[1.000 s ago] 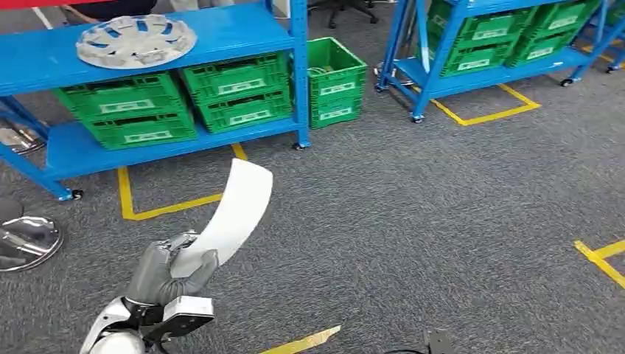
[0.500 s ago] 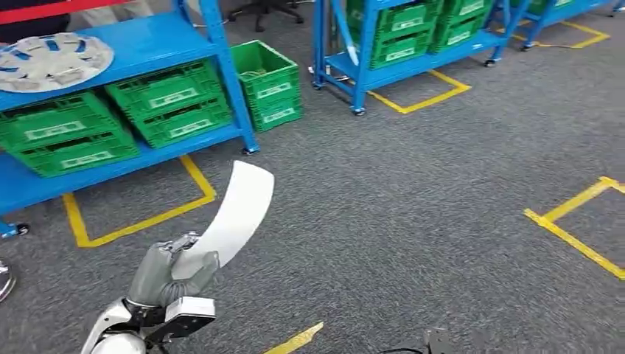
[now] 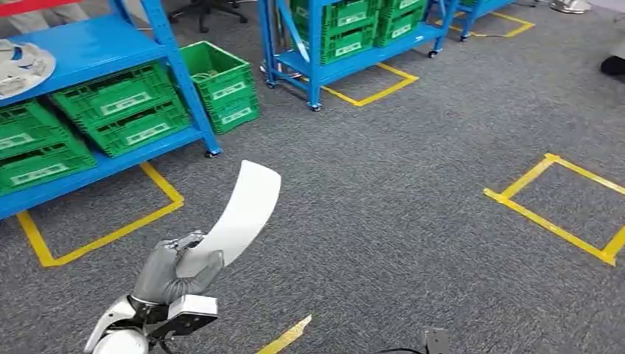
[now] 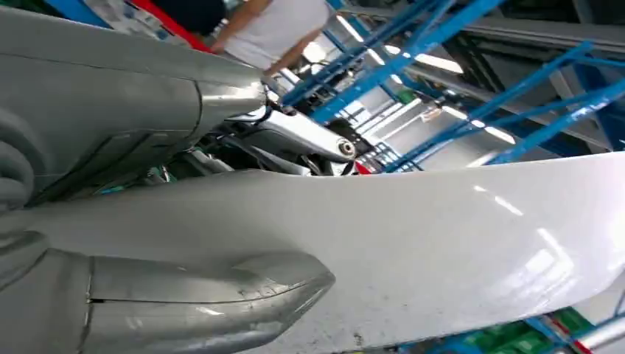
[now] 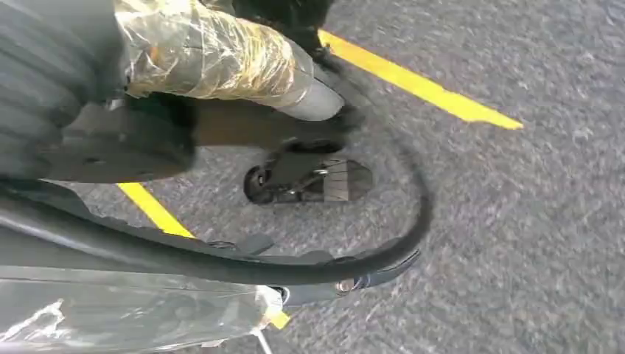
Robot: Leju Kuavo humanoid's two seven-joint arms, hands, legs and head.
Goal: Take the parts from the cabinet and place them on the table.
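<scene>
Head view has the left hand (image 3: 177, 271) wrapped tight round one end of the white part (image 3: 242, 210), whose long axis sticks up and forward from it; right hand's state, can't tell.

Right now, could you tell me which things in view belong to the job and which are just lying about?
Part of the job:
- white curved part, held by the left hand
- blue shelving it came from

Lying about:
- green crates
- yellow floor tape
- hubcap on the shelf
- second blue rack
</scene>
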